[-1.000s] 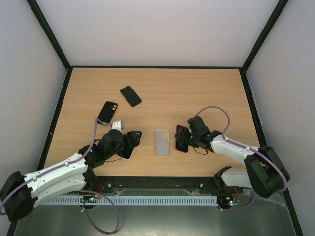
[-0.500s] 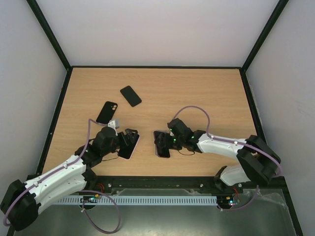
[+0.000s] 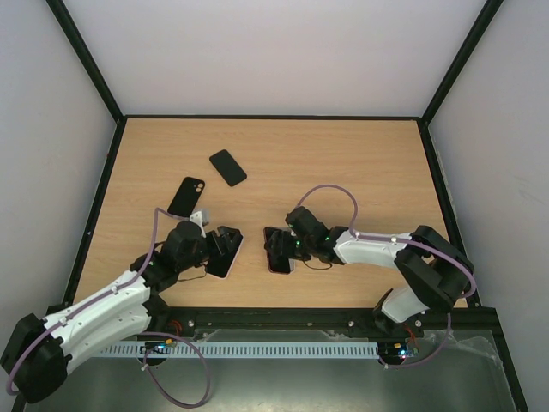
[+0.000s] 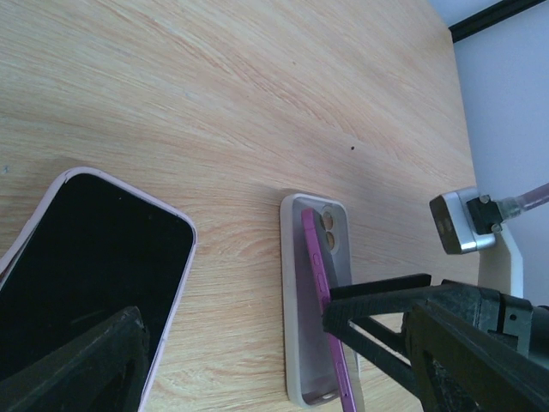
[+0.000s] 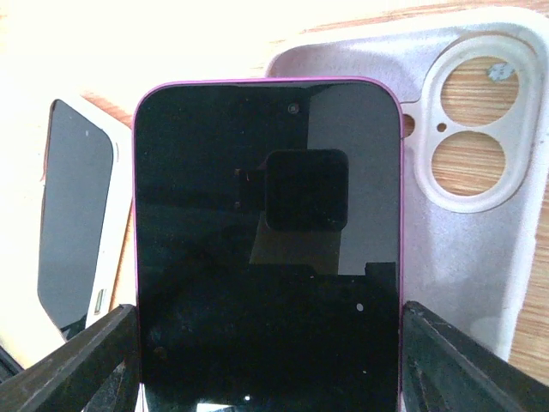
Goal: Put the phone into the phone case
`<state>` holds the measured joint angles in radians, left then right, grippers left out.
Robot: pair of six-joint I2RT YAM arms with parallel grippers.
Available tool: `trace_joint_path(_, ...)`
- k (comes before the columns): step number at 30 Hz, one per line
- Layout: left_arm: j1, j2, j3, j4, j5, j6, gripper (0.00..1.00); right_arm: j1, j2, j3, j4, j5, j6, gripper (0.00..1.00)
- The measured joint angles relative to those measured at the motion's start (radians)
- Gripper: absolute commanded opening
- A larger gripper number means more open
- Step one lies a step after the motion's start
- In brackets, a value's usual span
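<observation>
Right fingers (image 5: 86,369) are clamped on the phone (image 5: 268,249), holding it tilted over the clear phone case (image 5: 480,249) at the table's (image 3: 343,154) 6 o'clock; left fingers (image 4: 77,369) hang over another cased handset (image 4: 94,257) at 8 o'clock, grip unclear; best to seat one long edge first, then flatten it, pressing the corners home.

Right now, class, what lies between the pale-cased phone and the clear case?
Only bare table separates the pale-cased phone from the clear case; the left wrist view shows it.
</observation>
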<state>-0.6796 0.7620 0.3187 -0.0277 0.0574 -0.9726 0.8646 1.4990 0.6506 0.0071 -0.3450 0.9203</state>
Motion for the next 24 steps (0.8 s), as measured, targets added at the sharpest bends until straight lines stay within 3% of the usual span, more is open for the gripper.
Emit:
trace_joint_path(7, 0.000, 0.027, 0.000, 0.000, 0.016, 0.002, 0.78, 0.000, 0.001, -0.014, 0.035, 0.041, 0.014, 0.69)
trace_joint_path(20, 0.000, 0.077, 0.000, 0.020, 0.048, 0.003, 0.74, 0.000, -0.050, -0.052, 0.058, 0.062, 0.067, 0.87)
trace_joint_path(24, 0.000, 0.091, 0.000, 0.032, 0.063, 0.008, 0.70, 0.000, -0.093, -0.059, 0.057, 0.060, 0.080, 0.86)
